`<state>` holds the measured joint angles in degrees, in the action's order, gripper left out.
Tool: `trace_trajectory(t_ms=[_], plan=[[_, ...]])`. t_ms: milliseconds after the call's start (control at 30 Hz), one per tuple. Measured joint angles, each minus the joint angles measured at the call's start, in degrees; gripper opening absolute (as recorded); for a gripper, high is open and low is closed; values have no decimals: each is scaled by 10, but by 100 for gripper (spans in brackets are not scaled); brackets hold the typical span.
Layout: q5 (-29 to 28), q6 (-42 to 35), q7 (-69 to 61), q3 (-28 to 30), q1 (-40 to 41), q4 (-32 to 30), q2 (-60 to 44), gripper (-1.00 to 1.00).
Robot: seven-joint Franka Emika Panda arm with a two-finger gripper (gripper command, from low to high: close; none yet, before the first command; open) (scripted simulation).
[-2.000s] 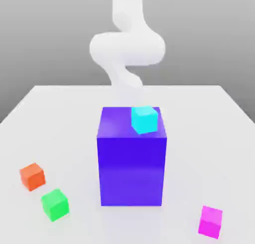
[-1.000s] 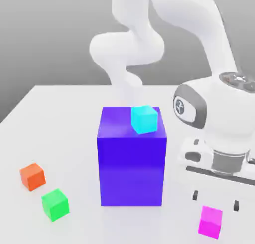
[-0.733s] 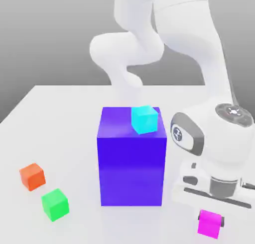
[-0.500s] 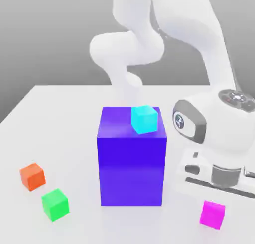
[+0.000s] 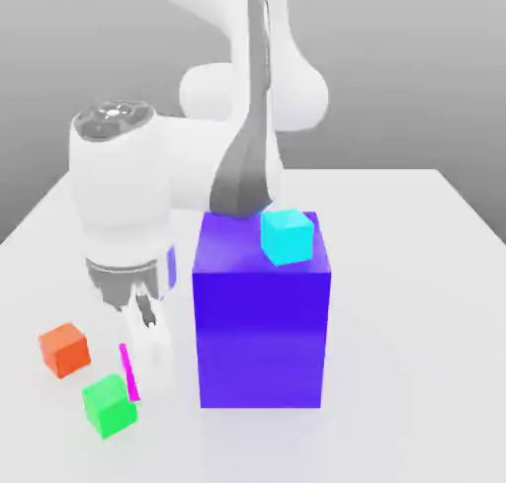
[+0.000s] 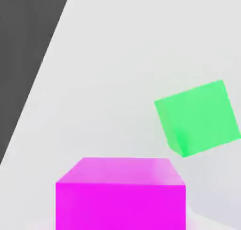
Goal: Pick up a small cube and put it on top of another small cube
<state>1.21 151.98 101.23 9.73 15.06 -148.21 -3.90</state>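
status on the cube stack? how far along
Done: the pick. The gripper is shut on the magenta cube, lifted off the table on the exterior view's left side.
In hand: carrying it beside the green cube, not yet lined up over it.
Left: centre it above the green cube, lower, release. The green cube's top is bare.

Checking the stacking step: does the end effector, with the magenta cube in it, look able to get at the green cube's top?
Probably yes. The end effector holds the magenta cube beside the green cube, whose top is bare; the orange cube sits apart.

Four small cubes: magenta point(image 6: 120, 194), green point(image 5: 109, 404), orange point(image 5: 65, 350), cyan point(image 5: 288, 237); one big block point(image 5: 262, 323).
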Motion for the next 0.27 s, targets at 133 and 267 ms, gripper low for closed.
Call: trace_trajectory(t_ms=[133,267], plan=[[33,71,-15,-12,10,-4,-67,-100],[39,86,-19,-17,13,-3,-82,100]])
